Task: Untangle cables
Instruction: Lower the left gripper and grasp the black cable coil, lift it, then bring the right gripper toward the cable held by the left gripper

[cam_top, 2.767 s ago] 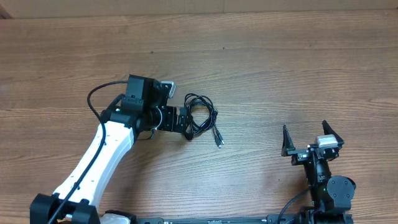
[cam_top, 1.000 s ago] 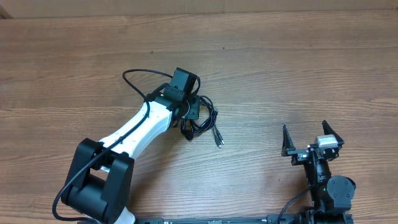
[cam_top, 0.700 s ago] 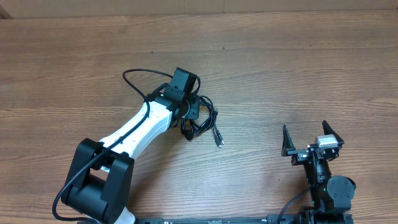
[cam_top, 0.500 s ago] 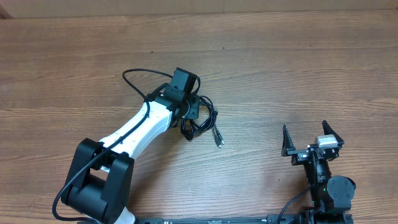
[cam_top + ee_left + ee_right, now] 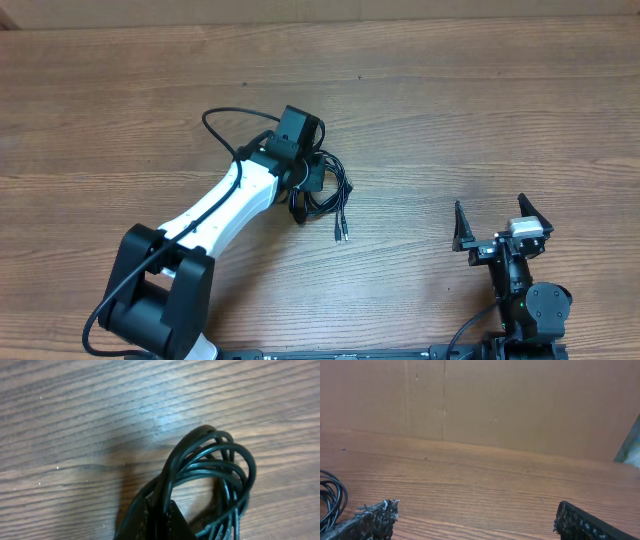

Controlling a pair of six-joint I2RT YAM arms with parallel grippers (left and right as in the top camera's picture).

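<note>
Overhead view: the left tool (image 5: 299, 205) is pinched on a few strands of the thin black coiled cables (image 5: 332, 186), which lie bunched near the middle of the brown wood-grain bench (image 5: 450, 100), plug ends (image 5: 341, 235) trailing toward the front edge. The right tool (image 5: 497, 228) sits spread wide and empty, well apart. A lift from here could hoist the whole bundle and tighten its loops, since nothing anchors the other side.
</note>
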